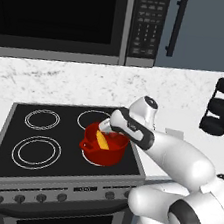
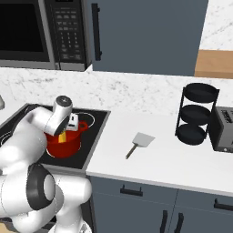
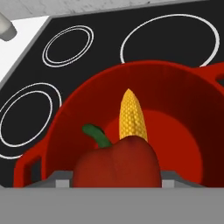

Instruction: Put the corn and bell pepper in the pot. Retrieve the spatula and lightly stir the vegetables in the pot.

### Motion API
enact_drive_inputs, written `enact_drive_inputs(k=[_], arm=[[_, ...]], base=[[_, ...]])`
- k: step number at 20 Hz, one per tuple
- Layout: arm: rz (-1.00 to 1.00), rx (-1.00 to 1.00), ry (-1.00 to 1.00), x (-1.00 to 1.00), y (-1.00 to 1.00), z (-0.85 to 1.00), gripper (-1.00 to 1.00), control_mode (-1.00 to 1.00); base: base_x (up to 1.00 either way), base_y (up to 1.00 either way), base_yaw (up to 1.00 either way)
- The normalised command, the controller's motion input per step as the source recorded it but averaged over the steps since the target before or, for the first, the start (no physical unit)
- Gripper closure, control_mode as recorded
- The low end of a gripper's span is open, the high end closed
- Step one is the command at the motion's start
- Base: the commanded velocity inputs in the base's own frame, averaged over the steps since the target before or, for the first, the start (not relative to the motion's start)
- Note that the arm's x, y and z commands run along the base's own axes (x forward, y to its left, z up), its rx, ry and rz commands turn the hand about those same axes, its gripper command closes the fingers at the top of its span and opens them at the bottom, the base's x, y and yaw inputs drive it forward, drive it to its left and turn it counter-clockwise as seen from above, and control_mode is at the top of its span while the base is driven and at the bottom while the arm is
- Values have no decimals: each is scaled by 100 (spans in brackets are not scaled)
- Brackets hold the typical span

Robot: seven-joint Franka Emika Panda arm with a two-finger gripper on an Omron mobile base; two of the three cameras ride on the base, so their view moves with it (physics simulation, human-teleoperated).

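Gripper (image 1: 103, 127) over the red pot (image 1: 112, 156), grasping the bell pepper (image 3: 116, 164) between its jaws at the pot's mouth; pepper is dark red w/ green stem, seen close in hand view. Corn (image 3: 131, 119) already inside pot, yellow cob leaning against inner wall, tip up.

Pot sits on front right burner of a black glass cooktop (image 1: 14, 140); white burner rings visible on the other three zones. Stove front has a row of dark knobs (image 1: 41, 198) along a grey panel.

Spatula (image 2: 140, 142) lies flat on white countertop (image 2: 182, 164) to right of stove, well apart from pot, grey blade pointing away from the front edge, handle toward it.

Room: black microwave (image 1: 62, 13) w/ keypad above stove, blue-grey cabinet w/ dark bar handle beside it, marbled white backsplash (image 2: 136, 93). On counter far right: black three-tier rack (image 2: 196, 113), toaster (image 2: 223, 129) just beside it. Blue-grey drawers under counter, dark pulls.
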Motion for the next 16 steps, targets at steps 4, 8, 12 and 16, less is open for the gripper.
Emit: enact_drive_inputs(k=[4,8,12,16], arm=[[0,0,0,22,0,-5,-100,-100],[0,0,0,12,0,0,-100,-100],[0,0,-10,-18,-5,36,-100,-100],[-1,0,-16,-75,-17,84,-100,-100]], base=[[0,0,0],[0,0,0],[0,0,0],[0,0,0]])
